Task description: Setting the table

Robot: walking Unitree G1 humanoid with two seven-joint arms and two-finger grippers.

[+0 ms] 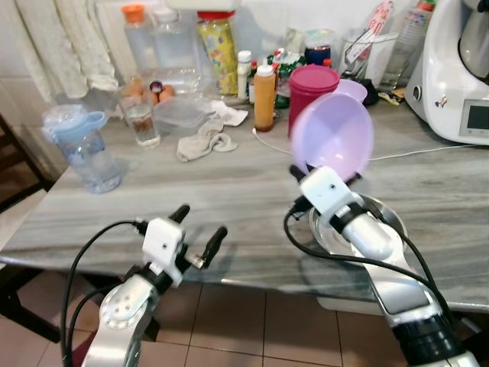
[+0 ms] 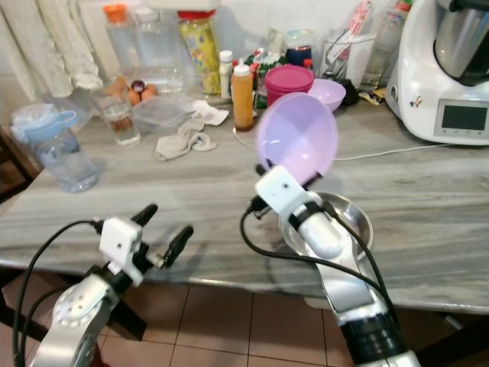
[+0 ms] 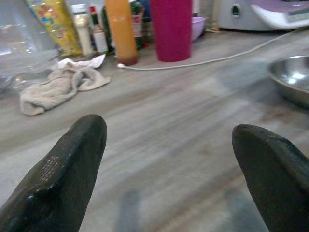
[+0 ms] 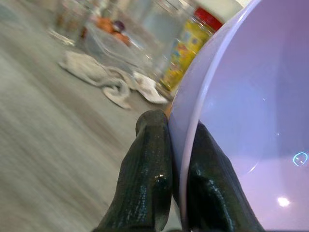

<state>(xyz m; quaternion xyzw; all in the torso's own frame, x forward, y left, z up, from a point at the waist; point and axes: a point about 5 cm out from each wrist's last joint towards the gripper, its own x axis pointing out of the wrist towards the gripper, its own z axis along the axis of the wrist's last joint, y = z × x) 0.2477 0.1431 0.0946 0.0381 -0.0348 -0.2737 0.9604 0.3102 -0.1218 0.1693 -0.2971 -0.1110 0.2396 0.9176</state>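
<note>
Eye views. Right hand (image 1: 299,177): clamped on the rim of a lilac bowl (image 1: 333,135), one finger inside the wall, one outside. Bowl held aloft and tipped on edge, mouth toward the camera, above the near right of the table (image 1: 229,199); a rim pinch is likely the only hold two thin fingers get on so wide a bowl. Steel bowl (image 2: 353,215): sits on the table directly beneath that arm. Second lilac bowl (image 2: 328,92): far side, just right of a magenta cup (image 2: 289,82). Left hand (image 1: 200,231): fingers spread, holding nothing, at the near table edge, probably waiting its turn. Far clutter pushed back, leaving the middle free for setting: orange sauce bottle (image 1: 264,96), yellow printed jar (image 1: 218,53), cloth (image 1: 205,141), glass (image 1: 142,122), blue-lidded jug (image 1: 84,147) at left, white kitchen machine (image 1: 458,69) at right with a blank display.

Left wrist view. Both fingers (image 3: 67,169) wide apart over bare table; cloth, orange bottle, magenta cup and a white cable (image 3: 212,59) far off; steel bowl at one side.

Right wrist view. Fingers (image 4: 145,174) squeeze the lilac rim between them.

Writing. Jar print is colourful but unreadable; no brand legible anywhere.
</note>
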